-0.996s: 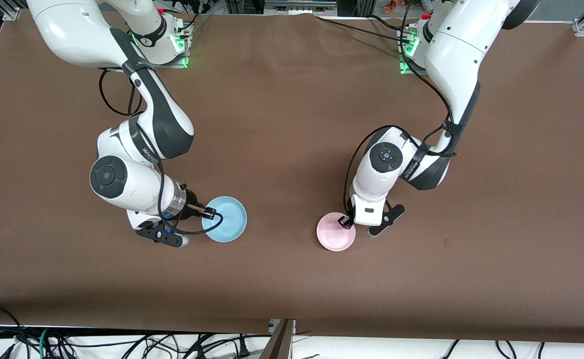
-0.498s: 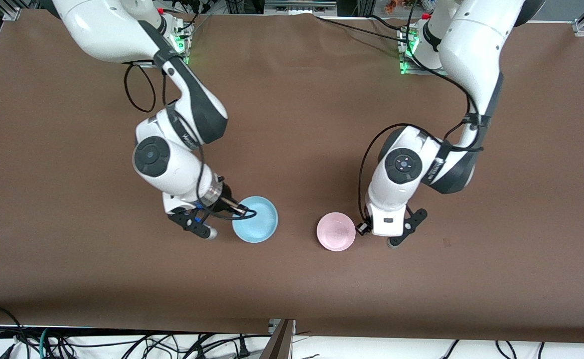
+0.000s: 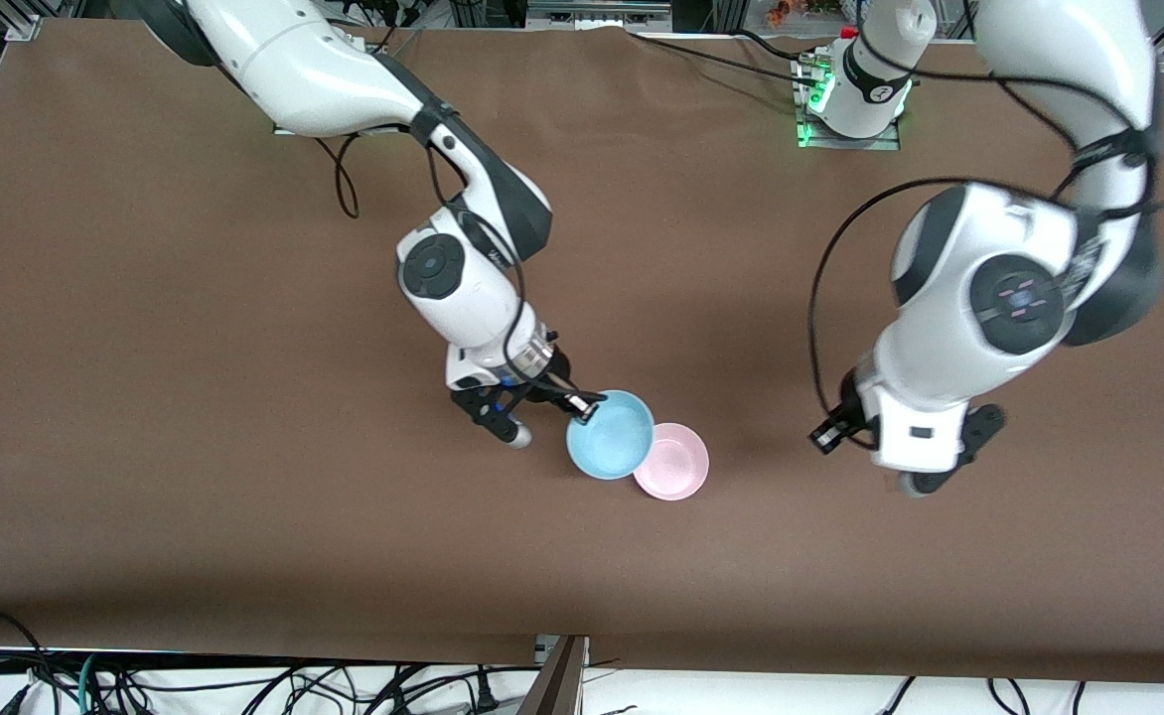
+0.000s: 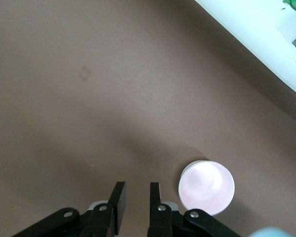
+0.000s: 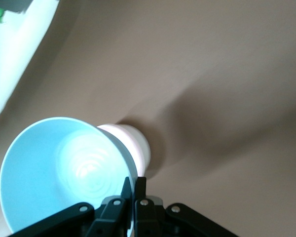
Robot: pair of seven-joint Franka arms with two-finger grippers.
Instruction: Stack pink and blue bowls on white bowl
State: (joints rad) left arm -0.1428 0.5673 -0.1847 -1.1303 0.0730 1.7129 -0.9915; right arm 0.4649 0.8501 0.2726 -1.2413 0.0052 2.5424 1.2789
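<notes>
A: Right gripper (image 3: 582, 403) has carried the blue bowl (image 3: 610, 434) from lower left toward frame centre; it stays clamped on the rim, bowl overlapping the pink bowl (image 3: 674, 463).

B: Left gripper (image 3: 838, 429)?

A: Pulled away lower right, fingers (image 4: 117, 200) slightly apart, holding nothing. Can't make out a white bowl. Brown table (image 3: 145, 397), cables along the bottom edge (image 3: 244, 685).

Brown table covering (image 3: 195, 397) spans view; cables (image 3: 244, 685) tangled on pale floor along near edge
</notes>
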